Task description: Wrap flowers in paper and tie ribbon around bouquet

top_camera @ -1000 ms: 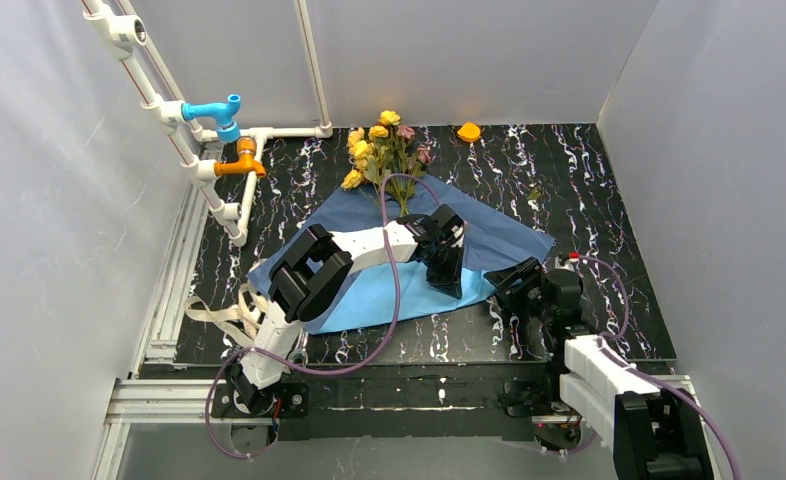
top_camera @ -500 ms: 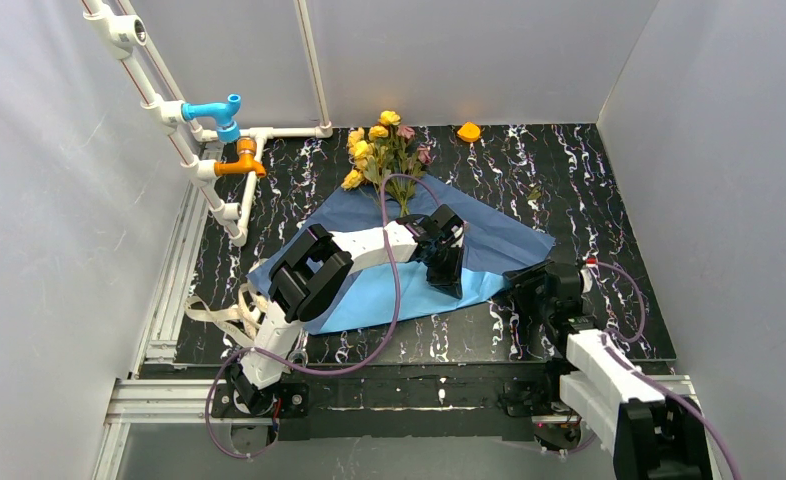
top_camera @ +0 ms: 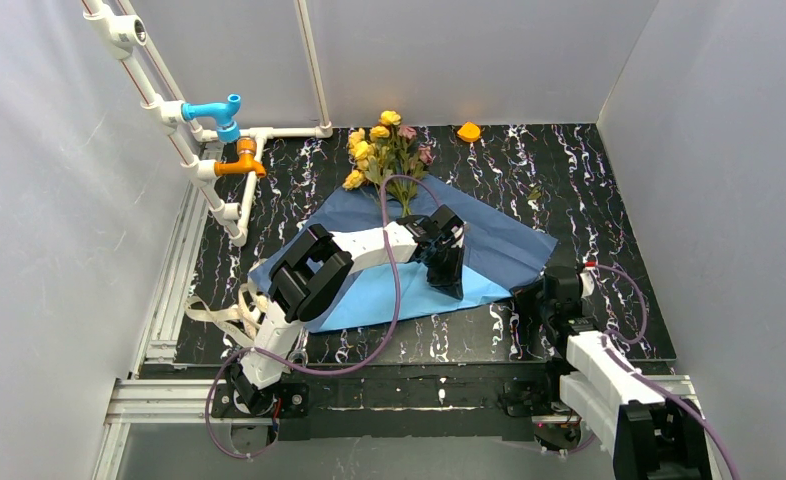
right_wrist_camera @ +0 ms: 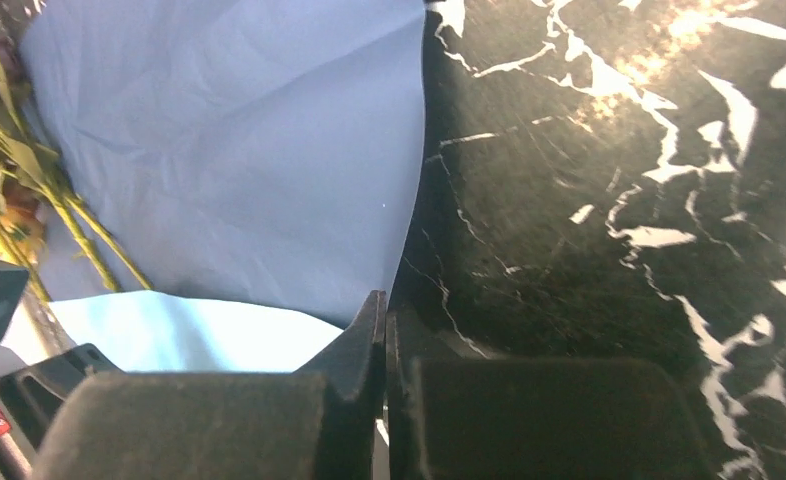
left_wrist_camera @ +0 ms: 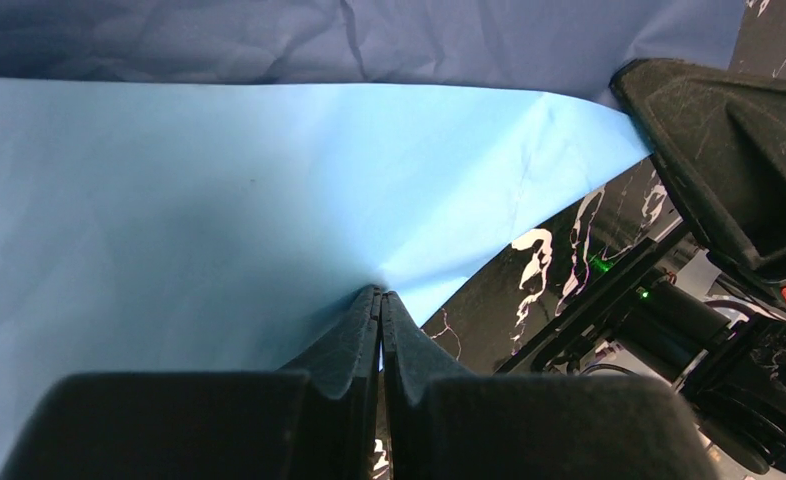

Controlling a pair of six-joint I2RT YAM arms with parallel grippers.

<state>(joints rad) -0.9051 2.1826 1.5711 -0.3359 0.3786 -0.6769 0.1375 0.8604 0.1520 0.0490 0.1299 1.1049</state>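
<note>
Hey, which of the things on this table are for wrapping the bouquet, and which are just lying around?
For the job: flowers, paper, ribbon.
Lying about: pipe, blue valve, orange valve, orange lump.

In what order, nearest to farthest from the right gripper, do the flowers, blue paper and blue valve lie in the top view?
1. blue paper, its corner at the right gripper fingertips.
2. flowers, far side, centre.
3. blue valve, far left, on the white pipes.
</note>
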